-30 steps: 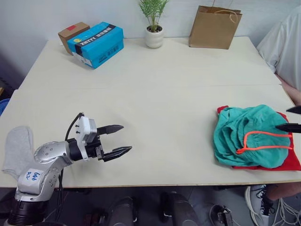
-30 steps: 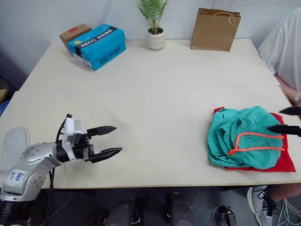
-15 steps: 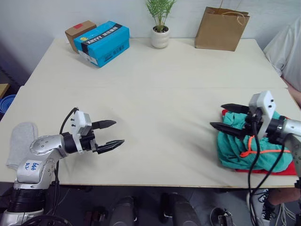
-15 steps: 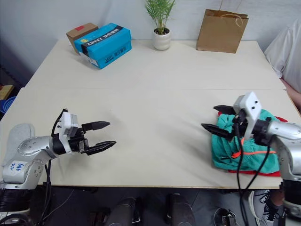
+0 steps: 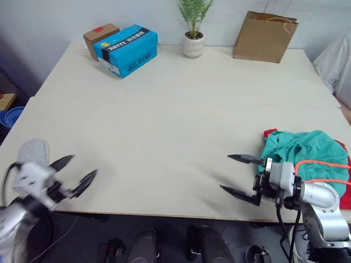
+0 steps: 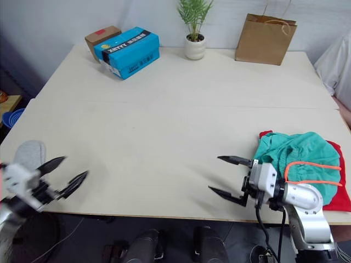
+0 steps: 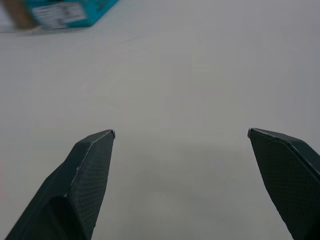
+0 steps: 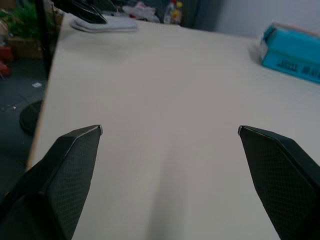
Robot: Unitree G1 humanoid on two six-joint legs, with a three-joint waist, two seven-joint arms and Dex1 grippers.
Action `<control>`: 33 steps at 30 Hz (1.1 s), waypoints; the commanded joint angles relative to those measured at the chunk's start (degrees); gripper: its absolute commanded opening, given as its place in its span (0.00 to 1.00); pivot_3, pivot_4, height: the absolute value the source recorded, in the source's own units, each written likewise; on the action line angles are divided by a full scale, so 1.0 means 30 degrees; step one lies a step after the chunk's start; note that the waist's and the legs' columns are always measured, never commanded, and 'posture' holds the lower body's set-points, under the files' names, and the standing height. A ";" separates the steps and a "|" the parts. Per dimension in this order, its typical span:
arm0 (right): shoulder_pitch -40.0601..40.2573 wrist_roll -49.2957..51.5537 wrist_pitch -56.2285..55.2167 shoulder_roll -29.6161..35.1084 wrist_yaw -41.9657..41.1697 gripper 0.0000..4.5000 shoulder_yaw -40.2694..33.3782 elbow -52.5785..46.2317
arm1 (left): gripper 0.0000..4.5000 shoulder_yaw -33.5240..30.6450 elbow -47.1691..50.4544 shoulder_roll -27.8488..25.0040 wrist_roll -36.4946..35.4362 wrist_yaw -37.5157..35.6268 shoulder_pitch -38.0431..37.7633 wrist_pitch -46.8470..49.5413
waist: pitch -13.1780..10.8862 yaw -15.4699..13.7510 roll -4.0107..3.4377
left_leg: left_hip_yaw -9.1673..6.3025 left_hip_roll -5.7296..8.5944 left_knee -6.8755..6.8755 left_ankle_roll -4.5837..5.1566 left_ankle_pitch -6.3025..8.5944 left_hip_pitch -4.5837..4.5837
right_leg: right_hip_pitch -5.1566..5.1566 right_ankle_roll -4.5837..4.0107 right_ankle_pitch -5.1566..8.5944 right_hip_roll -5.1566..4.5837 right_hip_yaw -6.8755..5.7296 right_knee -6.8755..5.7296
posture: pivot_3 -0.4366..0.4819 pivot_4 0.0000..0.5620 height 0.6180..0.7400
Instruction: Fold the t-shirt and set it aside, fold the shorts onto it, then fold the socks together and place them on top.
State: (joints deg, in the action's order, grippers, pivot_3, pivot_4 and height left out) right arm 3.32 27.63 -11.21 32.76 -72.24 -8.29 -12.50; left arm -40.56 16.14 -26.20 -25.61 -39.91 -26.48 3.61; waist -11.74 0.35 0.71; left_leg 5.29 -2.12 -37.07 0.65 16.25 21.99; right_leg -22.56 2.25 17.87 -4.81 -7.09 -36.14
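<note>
My right claw [image 5: 235, 175] hovers open at five o'clock, beside the shorts [image 5: 300, 156] lying on the t-shirt [image 5: 344, 196]. My left claw [image 5: 76, 172], spread empty, is beside the socks [image 5: 33, 149] at eight o'clock.

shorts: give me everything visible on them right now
The teal-green fabric shorts lie in a rumpled, loosely bunched heap near the table's front right corner, on top of the bright red t-shirt, whose edges stick out beneath. A neon orange-pink drawstring loops across the upper surface. The cloth looks soft and creased, not neatly flat. The right tool, jaws open, hovers just beside them toward the table's middle, not touching.
</note>
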 commanded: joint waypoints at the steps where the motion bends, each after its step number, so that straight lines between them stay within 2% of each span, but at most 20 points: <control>1: -0.0173 0.1134 -0.0524 -0.0312 -0.0321 0.99 -0.0107 0.0231 | 1.00 -0.2880 -0.0502 0.2120 -0.0362 0.0593 -0.3380 -0.1848 | 0.0004 0.0127 0.0038 | 0.0023 -0.0022 -0.0001 -0.0001 0.0017 -0.0014 | 0.0017 0.0000 -0.0016 0.0023 0.0032 0.0039 | 0.48 0.27 1.00; 6: -0.1266 0.0705 -0.1437 -0.0550 -0.0503 0.99 0.0559 0.1037 | 1.00 -0.4408 -0.1030 0.4971 -0.1652 0.2124 -0.6051 -0.1850 | 0.0022 -0.0164 0.0074 | 0.0015 -0.0092 -0.0035 -0.0117 0.0086 0.0030 | -0.0006 -0.0093 0.0035 0.0094 0.0054 0.0217 | 0.48 0.27 1.00; 7: -0.1355 0.0774 -0.1305 -0.0497 -0.0618 0.99 0.0736 0.1101 | 1.00 -0.4616 -0.1304 0.5235 -0.1743 0.2526 -0.6217 -0.1789 | 0.0023 -0.0223 0.0076 | 0.0015 -0.0118 -0.0030 -0.0119 0.0087 0.0059 | -0.0003 -0.0267 0.0139 0.0117 0.0056 0.0283 | 0.48 0.27 1.00; 8: -0.1407 0.0890 -0.1200 -0.0411 -0.0898 0.99 0.0943 0.1149 | 1.00 -0.4703 -0.1382 0.5412 -0.1826 0.2874 -0.6345 -0.1639 | 0.0031 -0.0338 0.0090 | 0.0015 -0.0121 -0.0024 -0.0118 0.0087 0.0078 | 0.0017 -0.0285 0.0151 0.0116 0.0056 0.0299 | 0.48 0.27 1.00; 11: -0.1561 0.1179 -0.0948 -0.0263 -0.1551 0.99 0.1401 0.1266 | 1.00 -0.4603 -0.0791 0.5266 -0.1844 0.3515 -0.6316 -0.1300 | 0.0050 -0.0518 0.0125 | 0.0053 -0.0121 -0.0021 -0.0106 0.0129 0.0081 | 0.0003 -0.0168 0.0120 0.0114 0.0055 0.0265 | 0.48 0.27 1.00; 12: -0.1845 0.1429 -0.0477 -0.0396 -0.1286 0.99 0.1498 0.1134 | 1.00 -0.4236 -0.0115 0.4703 -0.1859 0.3517 -0.6272 -0.0618 | 0.0060 -0.0535 0.0141 | 0.0074 -0.0125 -0.0032 -0.0099 0.0155 0.0079 | -0.0007 0.0000 0.0039 0.0108 0.0055 0.0225 | 0.48 0.27 1.00; 16: -0.2788 0.2392 0.1165 -0.0709 -0.0585 0.99 0.1986 0.0145 | 1.00 -0.3413 0.1681 0.2874 -0.1991 0.3973 -0.5574 0.1441 | 0.0075 -0.0556 0.0165 | 0.0083 -0.0148 -0.0047 -0.0067 0.0171 0.0071 | -0.0048 -0.0018 0.0047 0.0106 0.0046 0.0133 | 0.48 0.27 1.00; 19: -0.3073 0.2771 0.1660 -0.0822 -0.0877 0.99 0.2521 -0.0480 | 1.00 -0.2942 0.2329 0.0737 -0.1004 0.5344 -0.4389 0.3751 | 0.0083 -0.0540 0.0152 | 0.0099 -0.0167 -0.0041 -0.0071 0.0172 0.0056 | -0.0065 -0.0072 0.0074 0.0106 0.0047 0.0077 | 0.48 0.27 1.00; 21: -0.3147 0.2739 0.1719 -0.0765 -0.1120 0.99 0.2774 -0.0575 | 1.00 -0.2503 0.2569 -0.0680 0.0031 0.6545 -0.3714 0.5852 | 0.0085 -0.0517 0.0152 | 0.0104 -0.0188 -0.0035 -0.0071 0.0166 0.0043 | -0.0072 -0.0099 0.0090 0.0121 0.0046 0.0052 | 0.48 0.27 1.00; 24: -0.3086 0.2431 0.1457 -0.1003 -0.0964 0.99 0.2929 -0.0320 | 1.00 -0.1713 0.2255 -0.2966 0.0315 0.7756 -0.1444 0.9190 | 0.0087 -0.0463 0.0144 | 0.0132 -0.0190 -0.0030 -0.0073 0.0165 0.0040 | -0.0077 -0.0100 0.0092 0.0121 0.0050 0.0039 | 0.48 0.27 1.00; 29: -0.2530 0.1928 0.0877 -0.1476 -0.0768 0.99 0.3041 0.0145 | 1.00 0.0608 0.0819 -0.5316 0.1038 0.6821 0.0825 1.1376 | 0.0112 -0.0303 0.0162 | 0.0149 -0.0187 -0.0036 -0.0086 0.0154 0.0025 | -0.0074 -0.0097 0.0088 0.0108 0.0065 0.0000 | 0.48 0.27 1.00; 30: -0.2459 0.1858 0.0704 -0.1546 -0.0797 1.00 0.3064 0.0257 | 0.91 0.1081 0.0550 -0.5622 0.1190 0.6700 0.1152 1.1723 | 0.0112 -0.0214 0.0161 | 0.0159 -0.0182 -0.0031 -0.0085 0.0155 0.0016 | -0.0074 -0.0094 0.0087 0.0101 0.0075 -0.0001 | 0.48 0.27 1.00; 33: -0.2411 0.1620 0.0116 -0.1778 -0.0607 1.00 0.2962 0.0635 | 0.73 0.1509 0.0193 -0.6066 0.1461 0.6815 0.1713 1.3101 | 0.0111 -0.0037 0.0158 | 0.0165 -0.0188 -0.0016 -0.0090 0.0155 0.0005 | -0.0075 -0.0095 0.0087 0.0103 0.0076 -0.0010 | 0.48 0.27 1.00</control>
State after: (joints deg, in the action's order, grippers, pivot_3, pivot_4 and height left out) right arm -3.81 32.51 -9.06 28.17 -74.43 1.64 -10.41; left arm -36.23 17.47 -43.83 -22.70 -19.62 -20.97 40.73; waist -11.41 0.24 1.18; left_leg 5.79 -2.69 -37.11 0.34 16.71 21.95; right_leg -22.79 1.95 18.14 -4.51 -6.86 -36.21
